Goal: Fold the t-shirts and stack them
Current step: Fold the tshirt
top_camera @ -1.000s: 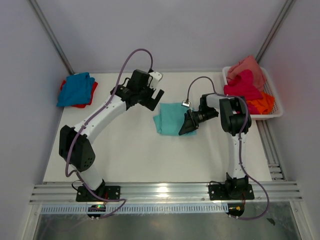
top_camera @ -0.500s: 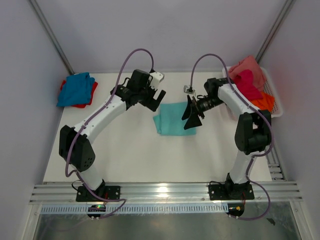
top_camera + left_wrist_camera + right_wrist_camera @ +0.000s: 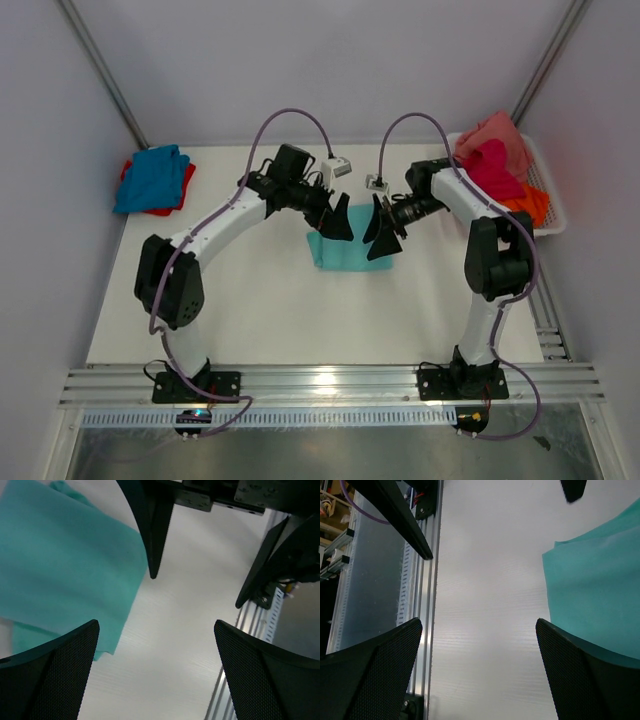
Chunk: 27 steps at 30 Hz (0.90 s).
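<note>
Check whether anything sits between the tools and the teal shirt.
Nothing visible does. The left tool and right tool hang open over opposite edges of the teal shirt, and nothing lies on it.

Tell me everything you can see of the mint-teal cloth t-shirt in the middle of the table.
The mint-teal cloth t-shirt is folded into a rough rectangle, soft and smooth, with a lower layer peeking out at one edge. It lies flat on the white table. The open left gripper and open right gripper hang over it; neither grips it.
</note>
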Each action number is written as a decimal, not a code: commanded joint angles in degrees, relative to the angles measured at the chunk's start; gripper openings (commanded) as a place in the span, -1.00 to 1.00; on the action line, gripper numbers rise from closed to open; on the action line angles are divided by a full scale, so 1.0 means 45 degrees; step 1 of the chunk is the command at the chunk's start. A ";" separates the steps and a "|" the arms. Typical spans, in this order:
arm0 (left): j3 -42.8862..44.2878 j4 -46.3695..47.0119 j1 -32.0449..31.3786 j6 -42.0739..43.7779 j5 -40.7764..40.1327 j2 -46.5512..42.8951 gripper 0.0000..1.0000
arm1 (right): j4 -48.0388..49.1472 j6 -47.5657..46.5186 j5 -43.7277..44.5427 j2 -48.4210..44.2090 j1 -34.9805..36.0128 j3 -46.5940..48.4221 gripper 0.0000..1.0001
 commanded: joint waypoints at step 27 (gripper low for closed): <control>0.4091 -0.4307 -0.0017 0.3039 0.6988 0.6727 0.98 | 1.0321 0.8994 0.7310 -0.8953 -0.0105 -0.6152 0.99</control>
